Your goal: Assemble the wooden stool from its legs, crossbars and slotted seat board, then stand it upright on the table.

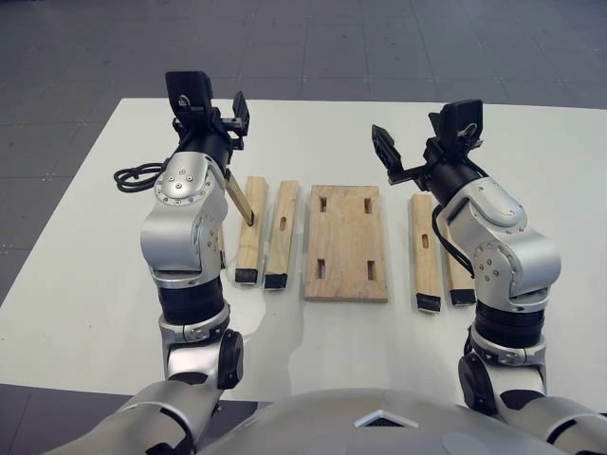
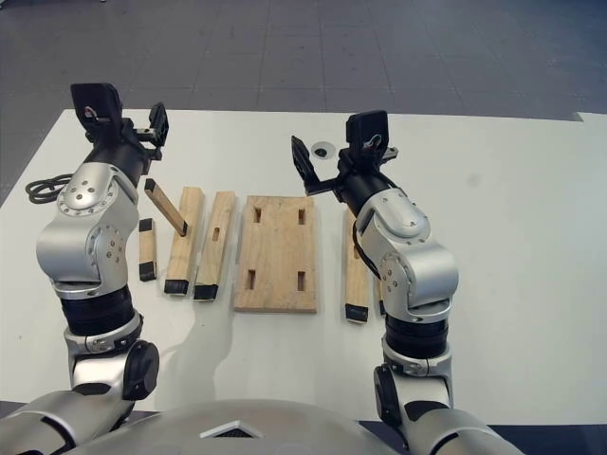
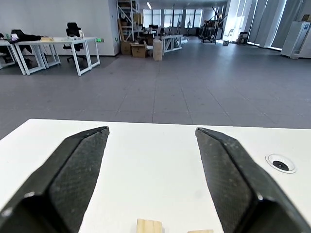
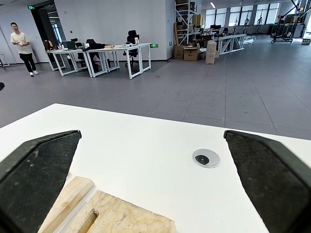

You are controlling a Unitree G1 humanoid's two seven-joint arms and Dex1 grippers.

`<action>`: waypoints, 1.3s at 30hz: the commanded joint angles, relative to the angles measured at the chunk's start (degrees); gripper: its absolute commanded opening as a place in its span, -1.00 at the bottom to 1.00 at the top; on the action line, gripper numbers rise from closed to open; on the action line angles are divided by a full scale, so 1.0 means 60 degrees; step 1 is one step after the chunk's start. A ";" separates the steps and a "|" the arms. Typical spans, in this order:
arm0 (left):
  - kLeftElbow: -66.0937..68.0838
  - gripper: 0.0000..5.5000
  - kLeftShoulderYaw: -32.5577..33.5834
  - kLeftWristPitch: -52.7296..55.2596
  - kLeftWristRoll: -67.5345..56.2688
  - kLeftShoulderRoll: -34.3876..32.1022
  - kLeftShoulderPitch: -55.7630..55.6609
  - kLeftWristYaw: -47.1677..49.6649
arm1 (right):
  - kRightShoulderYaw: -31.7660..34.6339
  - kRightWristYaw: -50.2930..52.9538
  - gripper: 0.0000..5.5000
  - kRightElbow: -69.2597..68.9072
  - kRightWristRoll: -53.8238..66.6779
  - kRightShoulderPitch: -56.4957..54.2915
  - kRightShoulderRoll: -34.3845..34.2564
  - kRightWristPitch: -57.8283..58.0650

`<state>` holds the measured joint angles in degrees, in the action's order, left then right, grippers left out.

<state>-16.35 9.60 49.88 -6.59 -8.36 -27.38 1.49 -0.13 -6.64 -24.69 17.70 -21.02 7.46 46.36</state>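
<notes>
The slotted seat board (image 1: pixel 346 242) lies flat mid-table. To its left lie two legs (image 1: pixel 251 230) (image 1: pixel 283 234) side by side, and a thin crossbar (image 1: pixel 240 197) stands tilted in the outer leg's slot. A short piece (image 2: pixel 146 248) lies further left. Two more legs (image 1: pixel 424 251) (image 1: pixel 460 280) lie to the board's right, the outer one partly hidden by my right arm. My left gripper (image 1: pixel 211 116) hovers open past the left legs' far ends, holding nothing. My right gripper (image 1: pixel 427 147) hangs open above the right legs' far ends, also holding nothing. Its wrist view shows the board's corner (image 4: pixel 131 218).
A black cable (image 1: pixel 133 177) loops out from my left arm's wrist. A round grommet (image 2: pixel 323 149) sits in the tabletop beyond the board. The white table (image 1: pixel 531 190) has free room on the right and along the far side.
</notes>
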 commanded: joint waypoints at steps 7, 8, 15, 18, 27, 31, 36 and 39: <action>-0.0665 0.20 0.0625 0.0768 -0.0416 -0.0363 -0.2085 0.0188 | 0.0058 0.0078 1.00 -0.0015 -0.0032 -0.0076 -0.0040 -0.0032; -0.0863 0.20 0.0752 0.0661 -0.0434 -0.0559 -0.2757 0.0197 | 0.0060 0.0079 1.00 -0.0018 -0.0029 -0.0079 -0.0037 -0.0025; -0.0530 0.20 0.1210 0.2327 -0.0866 -0.0262 -0.1377 -0.0044 | 0.0120 0.0096 1.00 -0.0074 0.0007 -0.0094 -0.0011 0.0056; 0.0194 0.20 0.0937 0.2215 -0.0984 0.0328 0.0549 -0.0295 | 0.0196 0.0128 1.00 -0.0048 0.0008 -0.0149 -0.0013 0.0032; 0.0285 0.20 0.1367 0.0342 -0.1361 0.0534 -0.0585 0.0039 | 0.0323 0.0403 1.00 -0.0271 0.0073 0.0062 -0.0311 0.0072; -0.1072 0.20 0.1679 0.0619 -0.1941 0.0027 -0.2904 0.0197 | 0.0250 0.0473 1.00 -0.0344 0.0059 0.0162 -0.0413 0.0132; -0.3357 0.20 0.1332 0.2530 -0.2150 -0.0025 -0.1932 0.0566 | 0.0237 0.0438 1.00 -0.0479 0.0078 0.0209 -0.0337 0.0212; -0.5213 0.20 0.0817 0.3171 -0.1884 0.0174 0.0881 0.0793 | 0.0325 0.0452 1.00 -0.0629 0.0095 0.0323 -0.0248 0.0288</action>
<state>-41.34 16.14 65.91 -19.06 -8.18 -31.95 4.79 1.19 -4.09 -27.43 18.12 -19.75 5.40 46.58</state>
